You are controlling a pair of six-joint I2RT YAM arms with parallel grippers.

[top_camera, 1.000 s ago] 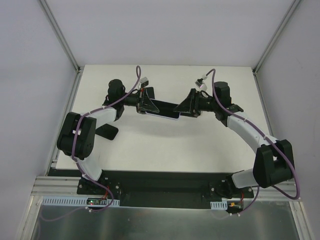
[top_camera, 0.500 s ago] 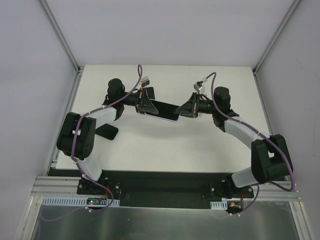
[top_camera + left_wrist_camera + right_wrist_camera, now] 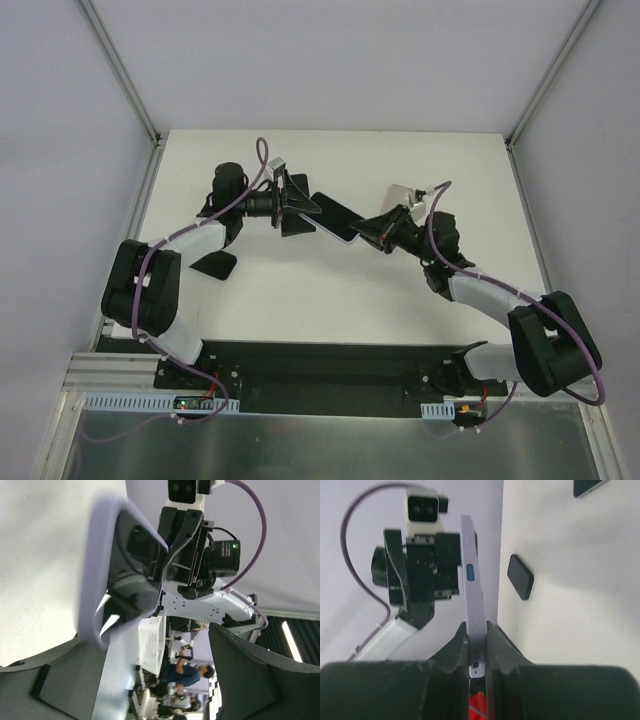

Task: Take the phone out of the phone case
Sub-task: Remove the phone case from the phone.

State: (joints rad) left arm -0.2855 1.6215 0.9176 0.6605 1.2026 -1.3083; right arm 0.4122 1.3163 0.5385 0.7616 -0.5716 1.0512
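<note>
1. Your right claw (image 3: 476,631) is pinched narrow on the near end of the phone (image 3: 335,215), with one finger on each broad face.
2. From that grip the phone's long axis runs straight out toward your left claw (image 3: 298,207). In the top view it slants up-left, held above the counter (image 3: 400,290).
3. Your left claw stands wide, fingers (image 3: 245,670) spread around the phone's far end. You cannot tell whether they touch it.
4. The phone case (image 3: 472,595) is smooth lavender with rounded corners and a blue side button (image 3: 470,572). The screen is a glossy black slab.
5. A flat black rounded pad (image 3: 213,263) lies on the white counter beside your left arm.
</note>
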